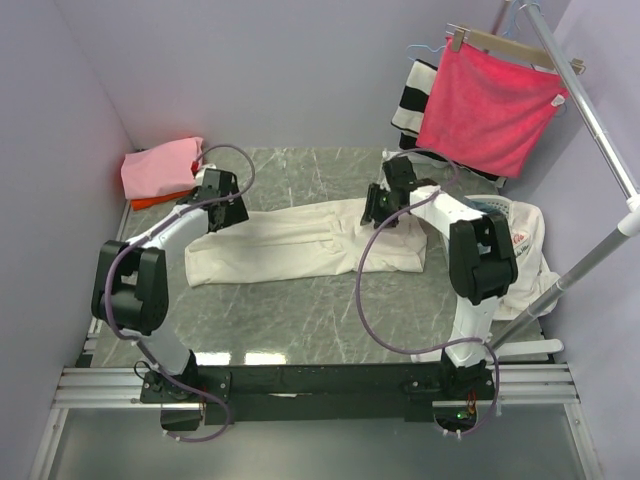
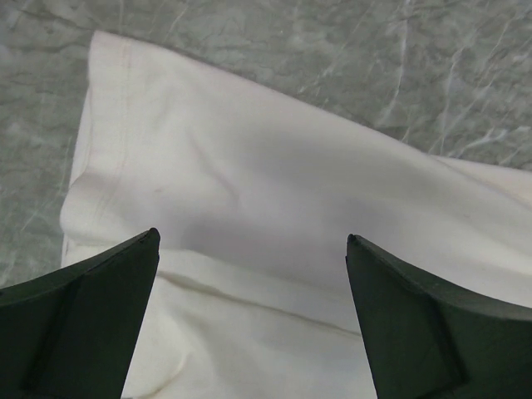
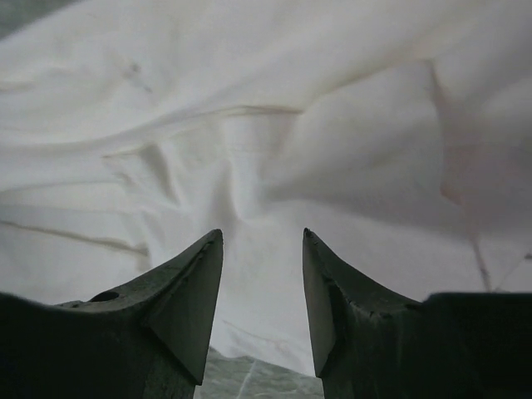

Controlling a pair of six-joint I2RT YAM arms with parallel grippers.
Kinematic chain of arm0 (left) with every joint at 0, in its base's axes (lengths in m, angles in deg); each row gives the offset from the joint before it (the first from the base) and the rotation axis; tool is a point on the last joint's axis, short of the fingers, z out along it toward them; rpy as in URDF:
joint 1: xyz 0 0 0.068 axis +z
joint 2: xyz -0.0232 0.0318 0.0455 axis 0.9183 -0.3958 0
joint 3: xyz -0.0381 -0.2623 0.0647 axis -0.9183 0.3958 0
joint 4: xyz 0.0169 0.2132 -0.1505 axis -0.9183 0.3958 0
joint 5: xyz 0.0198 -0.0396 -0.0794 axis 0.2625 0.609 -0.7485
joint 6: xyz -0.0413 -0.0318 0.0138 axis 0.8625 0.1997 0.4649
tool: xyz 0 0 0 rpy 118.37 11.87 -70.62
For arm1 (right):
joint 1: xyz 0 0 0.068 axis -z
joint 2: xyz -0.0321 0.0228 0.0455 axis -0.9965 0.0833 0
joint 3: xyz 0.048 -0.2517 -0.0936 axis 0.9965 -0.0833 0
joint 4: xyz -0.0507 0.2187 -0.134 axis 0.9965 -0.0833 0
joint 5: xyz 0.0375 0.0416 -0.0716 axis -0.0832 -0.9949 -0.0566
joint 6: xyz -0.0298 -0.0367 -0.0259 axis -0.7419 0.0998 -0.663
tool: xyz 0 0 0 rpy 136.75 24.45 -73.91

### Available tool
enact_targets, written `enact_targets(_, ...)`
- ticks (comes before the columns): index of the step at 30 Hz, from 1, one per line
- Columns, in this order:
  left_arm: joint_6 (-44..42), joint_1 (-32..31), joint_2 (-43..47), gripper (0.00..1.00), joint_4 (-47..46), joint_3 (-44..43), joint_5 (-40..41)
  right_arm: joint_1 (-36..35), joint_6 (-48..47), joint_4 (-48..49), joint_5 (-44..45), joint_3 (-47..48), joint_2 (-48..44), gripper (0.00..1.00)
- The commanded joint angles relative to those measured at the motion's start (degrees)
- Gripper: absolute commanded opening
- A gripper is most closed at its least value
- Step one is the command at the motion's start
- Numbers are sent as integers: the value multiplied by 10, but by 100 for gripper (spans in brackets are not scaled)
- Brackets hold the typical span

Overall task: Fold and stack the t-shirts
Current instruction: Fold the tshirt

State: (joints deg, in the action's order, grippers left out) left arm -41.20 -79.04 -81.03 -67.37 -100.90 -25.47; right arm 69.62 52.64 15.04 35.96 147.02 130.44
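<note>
2 arms over the cream trousers (image 1: 300, 240), which lie stretched left to right across the middle of the table (image 1: 300, 330).
The left gripper (image 2: 252, 241) hangs released, jaws wide, above the trousers' left end. The right gripper (image 3: 262, 237) is at the right end, jaws narrowly apart where the cloth puckers; I cannot tell whether it pinches. The pink shirt (image 1: 160, 165) lies folded on the orange-red shirt (image 1: 150, 201) in the far left corner.

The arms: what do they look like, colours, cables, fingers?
The left arm and right arm have white shells with black joint housings. A purple-grey cable loops along each. The left gripper and right gripper have dark wedge-shaped fingers tapering to points.
</note>
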Motion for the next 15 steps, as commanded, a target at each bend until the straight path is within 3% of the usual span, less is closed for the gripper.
enact_targets(1, -23, -5, -34, 99, -4, -15, -24, 5, 1, -26, 62, -25, 16, 51)
enact_targets(10, -9, -5, -67, 100, -15, 32, -6, 26, 14, -39, 149, -46, 23, 58)
enact_targets(15, -15, -13, -122, 99, 72, -8, -40, 26, 1, -74, 126, 12, 64, 59)
